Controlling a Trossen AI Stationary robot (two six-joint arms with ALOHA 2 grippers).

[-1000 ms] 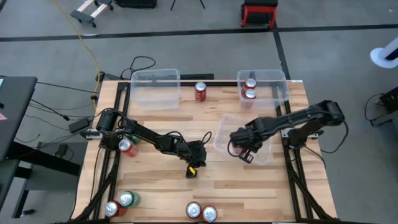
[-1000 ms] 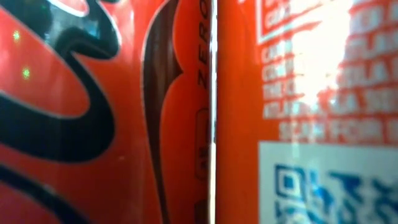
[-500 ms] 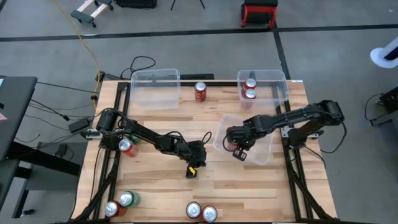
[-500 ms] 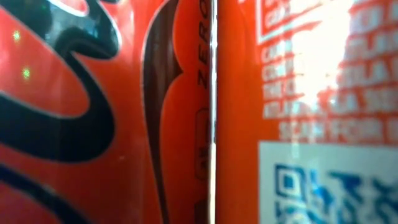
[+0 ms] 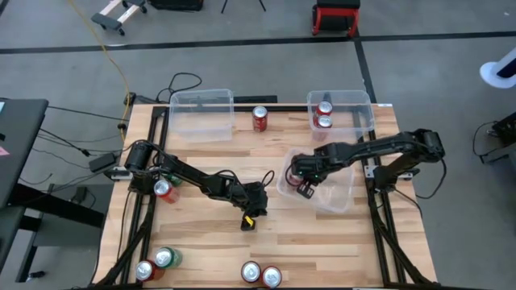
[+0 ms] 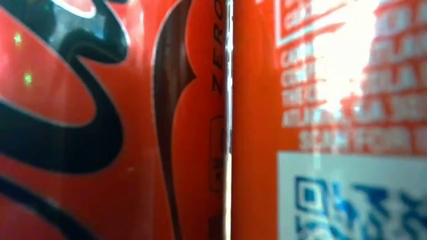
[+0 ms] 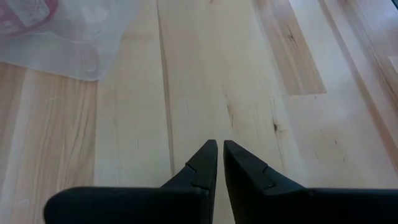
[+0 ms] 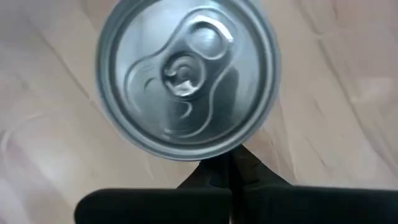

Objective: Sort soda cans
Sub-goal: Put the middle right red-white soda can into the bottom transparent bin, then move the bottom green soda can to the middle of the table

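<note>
The can [image 8: 186, 74] stands in the bin [image 5: 339, 197] at right, just beyond the right tool [image 5: 305, 187], whose fingers are pressed together, empty. Likely light, smooth and easily dented; best gripped mid-body. The bin's walls crowd any approach. Left tool [image 7: 217, 163], narrow, rests mid-tabletop [image 5: 201, 234].

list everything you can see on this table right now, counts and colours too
red soda cans: eight; two in the far right bin, one between the far bins, one by the left arm's base, three along the near edge, one in the tilted bin under the right gripper
green soda cans: two; one near left corner, one by the left arm's base
bins: three, clear; two at the far edge, one tilted centre right
table: one, light wood
left gripper: shut, empty, mid-table
right gripper: shut, over the tilted bin
</note>
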